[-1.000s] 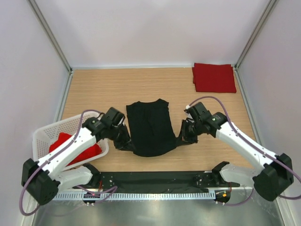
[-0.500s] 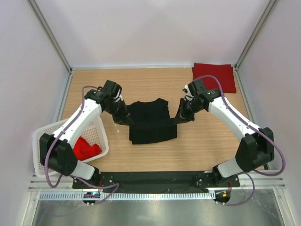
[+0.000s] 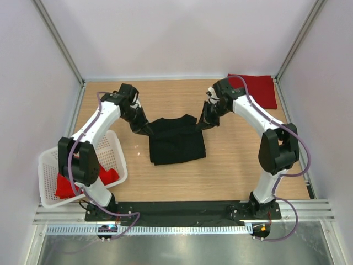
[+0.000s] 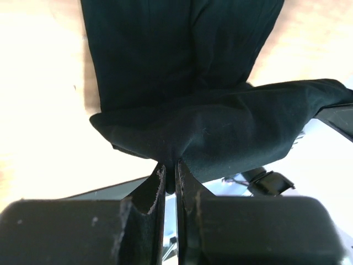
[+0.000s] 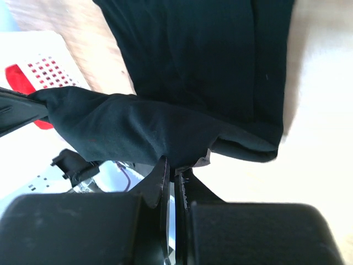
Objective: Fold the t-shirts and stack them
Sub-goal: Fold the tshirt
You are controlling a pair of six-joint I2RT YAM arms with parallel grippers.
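The left claw (image 3: 144, 128) and the right claw (image 3: 205, 122) are each pressed together on a pinch of the black t-shirt (image 3: 176, 146), holding one edge stretched left to right over the garment's far end. The shirt lies mid-counter (image 3: 237, 160), its long axis running near to far. A second ago both claws held that edge nearer the arm bases; now the cloth is doubled over and shorter. It is soft, matte cotton, puckered at each pinch. A folded red t-shirt (image 3: 251, 91) sits in the far right corner.

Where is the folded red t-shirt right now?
In the top view, the folded red t-shirt lies in the table's far right corner, partly hidden by the right arm.
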